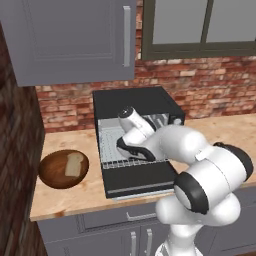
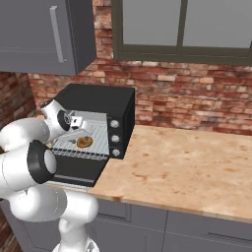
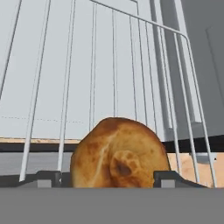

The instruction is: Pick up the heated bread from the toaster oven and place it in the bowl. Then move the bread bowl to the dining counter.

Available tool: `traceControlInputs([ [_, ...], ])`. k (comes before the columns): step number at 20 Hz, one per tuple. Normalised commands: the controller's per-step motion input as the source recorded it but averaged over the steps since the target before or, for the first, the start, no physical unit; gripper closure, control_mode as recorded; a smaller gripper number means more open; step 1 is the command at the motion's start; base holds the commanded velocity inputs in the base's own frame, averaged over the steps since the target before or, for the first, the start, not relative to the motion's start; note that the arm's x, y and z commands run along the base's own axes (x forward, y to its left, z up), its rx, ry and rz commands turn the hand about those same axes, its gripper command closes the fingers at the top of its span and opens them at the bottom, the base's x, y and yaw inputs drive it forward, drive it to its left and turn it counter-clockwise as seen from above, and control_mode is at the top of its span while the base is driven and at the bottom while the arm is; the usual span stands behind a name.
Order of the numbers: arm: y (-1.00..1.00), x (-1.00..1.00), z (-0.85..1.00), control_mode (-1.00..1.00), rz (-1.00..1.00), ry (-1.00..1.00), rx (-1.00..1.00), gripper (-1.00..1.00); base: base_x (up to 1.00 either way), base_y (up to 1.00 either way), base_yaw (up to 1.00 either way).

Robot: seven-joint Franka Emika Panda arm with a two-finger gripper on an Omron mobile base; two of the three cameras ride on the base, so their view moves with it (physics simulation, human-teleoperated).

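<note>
Heated bread [image 3: 119, 153] on toaster oven [image 2: 98, 106] rack, between fingers of spread gripper [image 3: 107, 179] (not yet gripped). You've bowl [image 1: 50, 175] placement, transfer left.

golden-brown heated bread [image 3: 119, 153], black toaster oven [image 1: 135, 102], dark brown bowl [image 1: 50, 172], red brick wall [image 2: 197, 106]
</note>
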Motion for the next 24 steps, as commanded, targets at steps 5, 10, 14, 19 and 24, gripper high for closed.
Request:
traceControlInputs([
  [5,-0.66,-0.09,-0.23,-1.00,0.00,0.00,0.00,1.00,0.00,0.00,0.00],
  [10,-0.44,-0.34,-0.07,-1.00,0.00,0.00,0.00,1.00,0.00,0.00,0.00],
  [14,-0.02,-0.62,0.16,-1.00,0.00,0.00,0.00,1.00,0.00,0.00,0.00],
  [19,0.80,-0.90,0.48,-1.00,0.06,0.00,0.00,1.00,0.00,0.00,0.00],
  [24,1.00,-0.70,0.73,-1.00,0.19,0.02,0.00,1.00,0.00,0.00,0.00],
])
